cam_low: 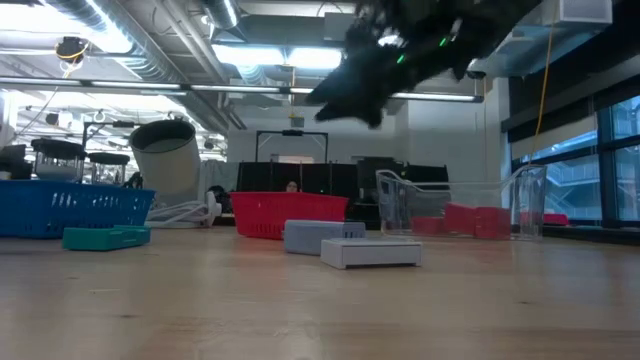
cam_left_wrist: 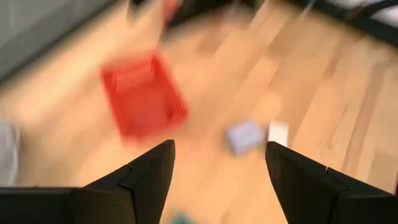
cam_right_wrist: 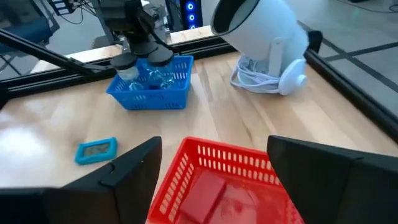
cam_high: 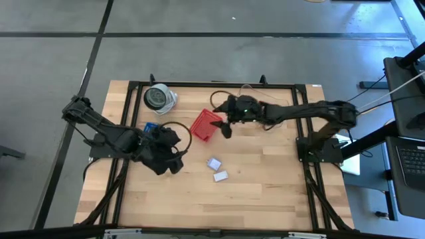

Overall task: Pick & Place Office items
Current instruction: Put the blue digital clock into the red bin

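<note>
The red mesh basket (cam_high: 206, 124) stands mid-table, and a red block (cam_right_wrist: 208, 190) lies inside it. My right gripper (cam_right_wrist: 214, 142) hovers open above the basket's rim, holding nothing. A pale-blue rectangle (cam_high: 214, 163) and a white rectangle (cam_high: 220, 176) lie flat on the table nearer the front edge. A teal piece (cam_right_wrist: 96, 150) lies flat beside the blue tray (cam_right_wrist: 152, 84). My left gripper (cam_left_wrist: 217, 149) hangs open over the table left of the rectangles, slanting down, with nothing between its fingers.
A white round device (cam_high: 159, 97) with a coiled cable stands at the table's far left, behind the blue tray (cam_high: 151, 128). A black frame (cam_high: 212, 83) runs around the table's edges. Bare wood lies to the right of the rectangles.
</note>
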Action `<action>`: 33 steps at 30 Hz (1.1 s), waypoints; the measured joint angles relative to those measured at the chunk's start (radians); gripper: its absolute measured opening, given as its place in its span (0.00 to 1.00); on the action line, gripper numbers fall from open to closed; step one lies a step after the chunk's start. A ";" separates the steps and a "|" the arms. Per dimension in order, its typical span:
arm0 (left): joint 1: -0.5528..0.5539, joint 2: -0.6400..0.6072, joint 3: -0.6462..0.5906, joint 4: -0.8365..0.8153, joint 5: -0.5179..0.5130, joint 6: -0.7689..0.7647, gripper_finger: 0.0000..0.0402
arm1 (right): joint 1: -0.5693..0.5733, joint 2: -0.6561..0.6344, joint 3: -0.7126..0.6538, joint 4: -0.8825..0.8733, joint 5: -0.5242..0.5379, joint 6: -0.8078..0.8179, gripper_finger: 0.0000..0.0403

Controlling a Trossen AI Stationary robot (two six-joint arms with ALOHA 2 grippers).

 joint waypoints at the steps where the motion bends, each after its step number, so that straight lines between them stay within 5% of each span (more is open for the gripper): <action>1: 0.009 0.010 0.000 -0.038 0.038 -0.062 0.62 | 0.001 -0.040 0.000 -0.049 0.000 -0.001 0.73; 11: 0.066 0.199 0.000 -0.246 0.235 -0.443 0.62 | 0.052 -0.335 0.000 -0.309 0.004 -0.007 0.73; 21: 0.087 0.418 0.000 -0.235 0.429 -0.455 0.62 | 0.120 -0.415 0.000 -0.375 0.004 -0.022 0.73; 33: 0.085 0.524 0.000 -0.232 0.435 -0.490 0.62 | 0.190 -0.409 0.000 -0.430 0.003 -0.012 0.73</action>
